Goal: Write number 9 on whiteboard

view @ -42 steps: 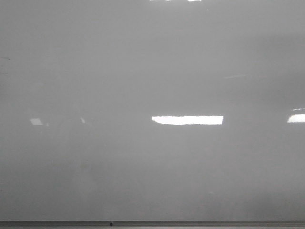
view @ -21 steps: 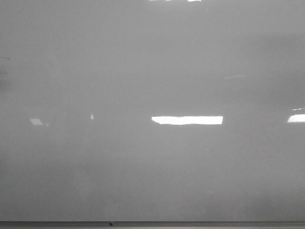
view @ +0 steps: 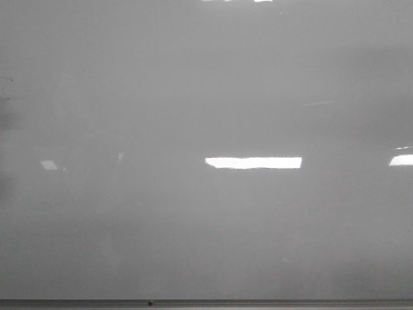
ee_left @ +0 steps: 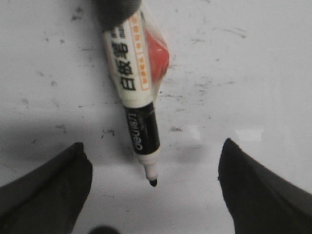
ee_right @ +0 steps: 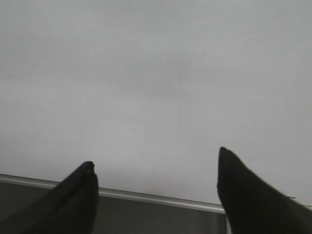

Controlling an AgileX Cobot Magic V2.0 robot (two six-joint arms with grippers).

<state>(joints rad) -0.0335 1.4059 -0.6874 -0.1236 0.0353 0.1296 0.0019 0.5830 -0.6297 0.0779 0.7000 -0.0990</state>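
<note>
The whiteboard (view: 206, 213) fills the front view, pale grey and glossy, with a thin grey frame edge (view: 258, 301) along the bottom. No number 9 shows on it, and neither gripper is in this view. In the left wrist view an uncapped black-and-white marker (ee_left: 134, 73) lies on a white, ink-speckled surface, its black tip (ee_left: 153, 182) pointing down between my left gripper's jaws. The jaws stand wide apart on either side of the marker without touching it. My right gripper (ee_right: 156, 157) is open and empty over the whiteboard (ee_right: 156, 73), near its frame edge (ee_right: 146, 196).
Bright rectangular light reflections (view: 253, 162) lie on the board. A red object (ee_left: 158, 56) sits against the marker's body. A small dark dot (view: 150, 303) sits on the frame edge. A dark strip (ee_right: 146, 217) lies beyond the frame in the right wrist view.
Only faint reflections on the left part of the board have shifted: a small bright spot has faded and a dim shadow has appeared at the left edge.
</note>
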